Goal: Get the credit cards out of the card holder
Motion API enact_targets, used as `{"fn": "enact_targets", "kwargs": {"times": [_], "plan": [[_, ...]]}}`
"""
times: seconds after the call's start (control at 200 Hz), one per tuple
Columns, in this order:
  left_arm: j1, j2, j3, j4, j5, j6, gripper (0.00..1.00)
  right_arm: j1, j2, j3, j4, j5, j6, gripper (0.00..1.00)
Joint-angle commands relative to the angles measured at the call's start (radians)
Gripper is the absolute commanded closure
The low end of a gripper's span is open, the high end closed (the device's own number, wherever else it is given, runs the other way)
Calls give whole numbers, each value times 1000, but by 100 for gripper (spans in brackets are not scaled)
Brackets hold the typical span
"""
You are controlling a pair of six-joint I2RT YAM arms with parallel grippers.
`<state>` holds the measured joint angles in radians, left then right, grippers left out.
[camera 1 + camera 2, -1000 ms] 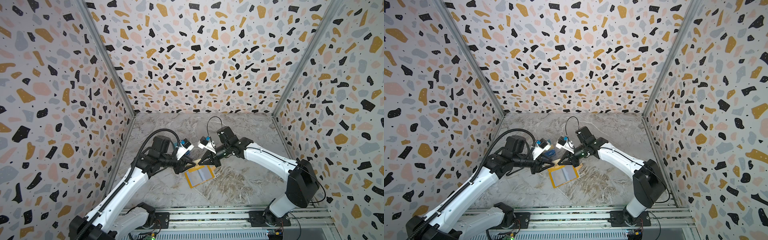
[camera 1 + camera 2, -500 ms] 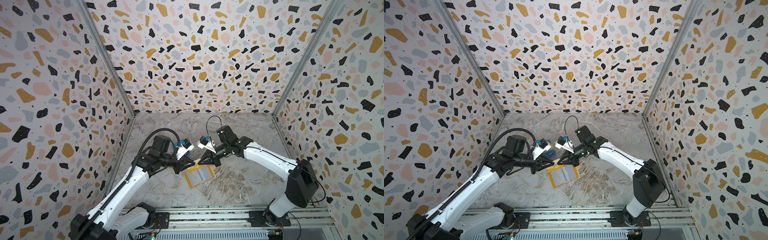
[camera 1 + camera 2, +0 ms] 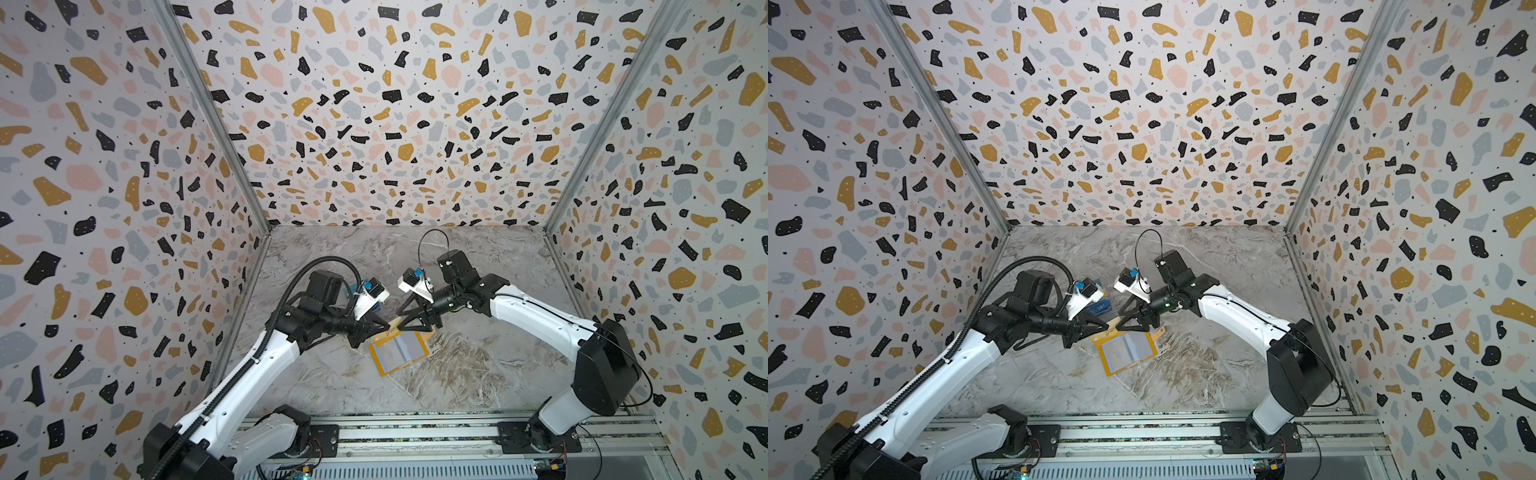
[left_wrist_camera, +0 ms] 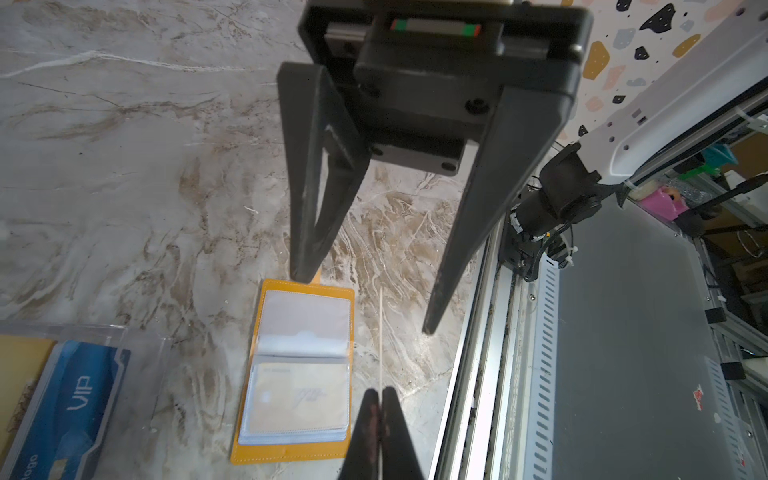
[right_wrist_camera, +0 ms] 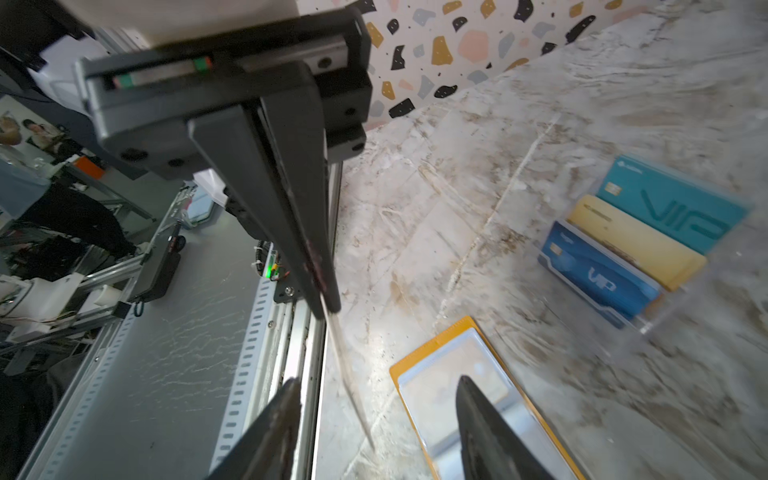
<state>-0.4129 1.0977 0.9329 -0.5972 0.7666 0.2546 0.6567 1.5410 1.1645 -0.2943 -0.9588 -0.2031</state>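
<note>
The orange card holder (image 3: 400,350) (image 4: 291,451) lies open on the marble table, and a beige credit card (image 4: 299,395) shows through its clear sleeve. Above its far edge my left gripper (image 3: 385,328) (image 4: 379,392) is shut on a thin beige credit card (image 3: 395,322), seen edge-on in the wrist views (image 4: 380,332) (image 5: 349,374). My right gripper (image 3: 409,325) (image 5: 376,399) faces it, open, with one finger on each side of that card and not touching it. Teal (image 5: 673,208), beige-gold (image 5: 636,241) and dark blue (image 5: 598,278) credit cards lie apart from the holder.
Those three cards sit overlapped in a clear plastic tray (image 5: 665,316) (image 3: 1100,307) on the table behind the left gripper. The table's near edge meets an aluminium rail (image 3: 415,432) that carries both arm bases. Terrazzo-patterned walls (image 3: 395,124) enclose three sides.
My left gripper has closed on the card held between the two grippers. My right gripper, shut on that card before, has opened and let go of it.
</note>
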Motion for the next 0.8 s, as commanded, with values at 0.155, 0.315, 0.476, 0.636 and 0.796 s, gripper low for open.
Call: {"fn": "enact_targets", "kwargs": {"times": [0.155, 0.315, 0.476, 0.636, 0.796], "plan": [[74, 116, 94, 5, -130, 149, 100, -39, -165, -138, 165, 239, 126, 24], [140, 165, 113, 44, -167, 233, 100, -51, -185, -195, 211, 345, 165, 20], [184, 203, 136, 70, -163, 337, 100, -58, -192, -229, 230, 405, 178, 17], [200, 246, 146, 75, -168, 434, 100, -70, -216, -266, 253, 438, 185, 14], [212, 279, 155, 67, -187, 497, 100, -73, -237, -297, 273, 472, 207, 13]]}}
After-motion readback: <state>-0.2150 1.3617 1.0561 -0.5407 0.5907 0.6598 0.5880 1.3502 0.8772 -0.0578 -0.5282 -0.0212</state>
